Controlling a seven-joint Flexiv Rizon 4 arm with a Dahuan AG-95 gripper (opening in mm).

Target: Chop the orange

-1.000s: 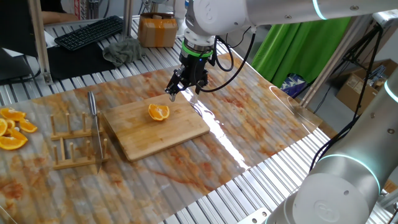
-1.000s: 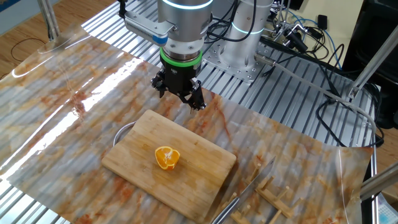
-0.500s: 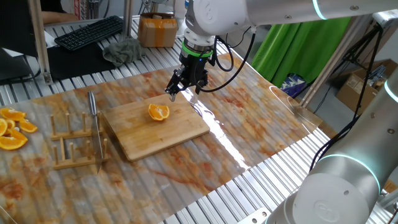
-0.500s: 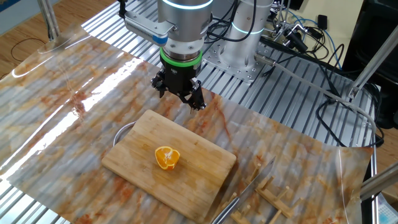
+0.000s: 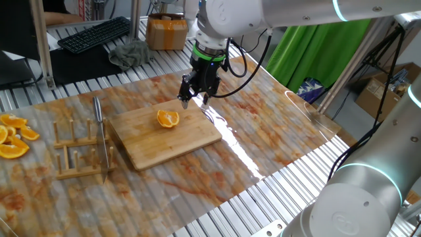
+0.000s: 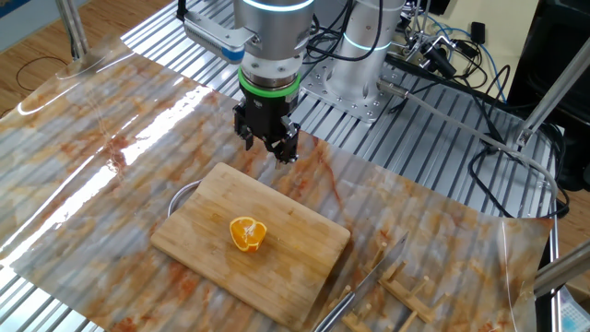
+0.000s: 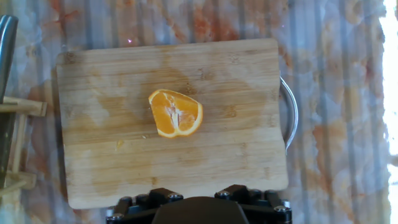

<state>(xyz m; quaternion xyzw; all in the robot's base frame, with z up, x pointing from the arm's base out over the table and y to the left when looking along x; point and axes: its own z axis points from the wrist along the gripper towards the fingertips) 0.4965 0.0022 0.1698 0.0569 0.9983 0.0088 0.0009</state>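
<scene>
Orange (image 7: 176, 113) sits cut face up near the middle of the wooden cutting board (image 7: 112, 74), one small piece in a single lump, which suits a chop: bare board lies all round it for a blade to land on. The gripper (image 5: 194, 100) hangs above the board's far edge in one fixed view, fingers pointing down, clear of the fruit and the wood; its jaws stand apart with nothing between them, so the hand is released and empty. The knife (image 5: 100, 128) rests blade-up in the wooden rack (image 5: 82, 153) just beside the board's short end, handle away from the arm, likely parked there so the arm can fetch it. A heap of bigger orange slices (image 5: 13, 137) lies well apart, beyond the rack, and is probably not part of the job. The board's metal handle (image 7: 291, 112) juts from the side away from the rack. Between gripper and rack the way over the board looks open, the orange the only low obstacle.
</scene>
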